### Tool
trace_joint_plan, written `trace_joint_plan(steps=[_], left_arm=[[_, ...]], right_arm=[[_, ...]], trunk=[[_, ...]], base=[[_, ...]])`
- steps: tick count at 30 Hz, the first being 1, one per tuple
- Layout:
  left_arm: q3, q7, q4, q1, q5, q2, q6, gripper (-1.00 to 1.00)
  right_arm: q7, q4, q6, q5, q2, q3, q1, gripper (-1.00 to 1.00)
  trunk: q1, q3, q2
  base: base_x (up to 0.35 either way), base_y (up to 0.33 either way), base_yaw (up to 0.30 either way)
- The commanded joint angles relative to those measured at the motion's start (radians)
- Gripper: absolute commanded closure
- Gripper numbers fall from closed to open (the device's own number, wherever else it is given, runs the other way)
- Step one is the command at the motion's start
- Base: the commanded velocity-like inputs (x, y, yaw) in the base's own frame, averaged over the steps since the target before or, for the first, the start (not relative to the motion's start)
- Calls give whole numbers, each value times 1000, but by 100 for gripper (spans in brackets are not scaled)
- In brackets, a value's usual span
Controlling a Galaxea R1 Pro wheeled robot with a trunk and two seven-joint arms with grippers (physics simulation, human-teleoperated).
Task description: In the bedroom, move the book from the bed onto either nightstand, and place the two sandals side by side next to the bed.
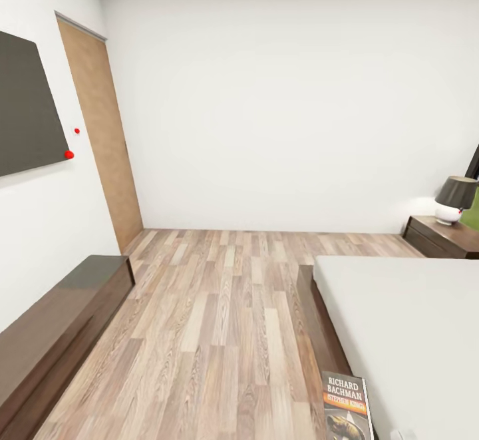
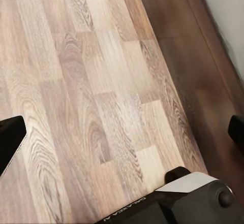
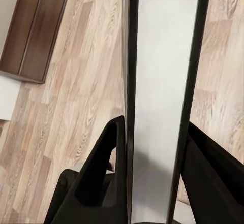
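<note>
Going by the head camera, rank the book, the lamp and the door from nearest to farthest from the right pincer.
1. Book: held in the right pincer, low beside the bed.
2. Lamp: far right, on the nightstand.
3. Door: far left wall, across the floor.

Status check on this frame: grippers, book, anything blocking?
Left gripper jaws open above wood-plank floor. Right gripper jaws shut on black paperback book, held beside pale-mattress bed. Dark-brown wooden nightstand far ahead, black-shaded lamp on it.
</note>
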Motion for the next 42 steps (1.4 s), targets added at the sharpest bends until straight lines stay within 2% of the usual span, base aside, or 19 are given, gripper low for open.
trace_joint_plan(steps=[1, 42], left_arm=[[-3, 0, 0, -1, -2, 1, -6, -100], [-3, -2, 0, -1, -4, -7, -8, -100]], right_arm=[[4, 0, 2, -12, -1, 5, -1, 100], [4, 0, 2, -12, -1, 5, -1, 100]], trunk=[[1, -2, -2], [1, -2, -2]], base=[[332, 0, 0], [332, 0, 0]])
